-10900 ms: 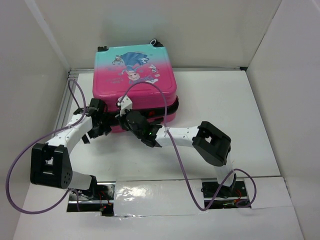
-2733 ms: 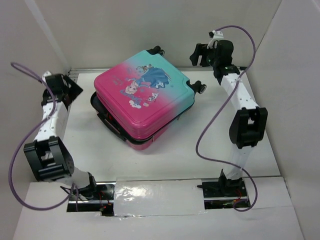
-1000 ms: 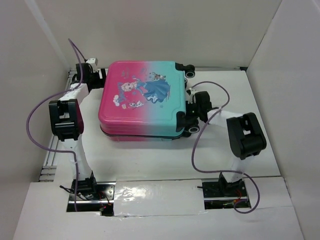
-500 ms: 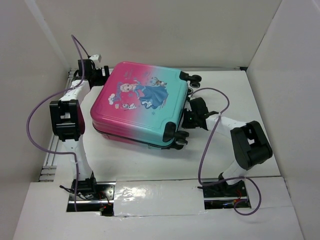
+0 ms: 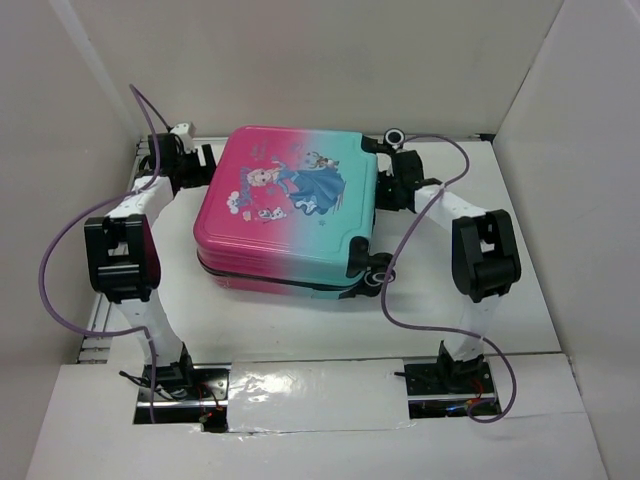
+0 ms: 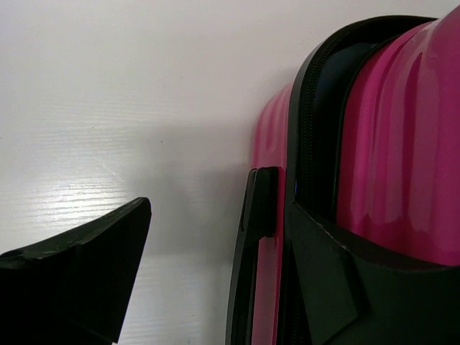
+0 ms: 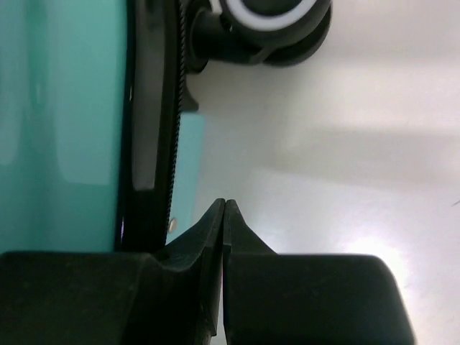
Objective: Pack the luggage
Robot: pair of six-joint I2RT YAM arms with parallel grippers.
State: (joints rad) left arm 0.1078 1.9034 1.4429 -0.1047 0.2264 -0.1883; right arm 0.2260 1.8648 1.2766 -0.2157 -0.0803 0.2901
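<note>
The luggage (image 5: 288,210) is laid flat, lid up, on the white desk (image 5: 300,325). The left tool (image 5: 190,163) is held wide open at its pink far corner, and the right tool (image 7: 224,208) is pinched closed on nothing beside its teal edge, near a black wheel (image 7: 269,14). Since the shell is glossy, hard and rounded, a push could be turned into a skid across the smooth desk, or the closed tips snagged on the toothed zip (image 7: 176,108); whether the left tool touches the shell cannot be told.
</note>
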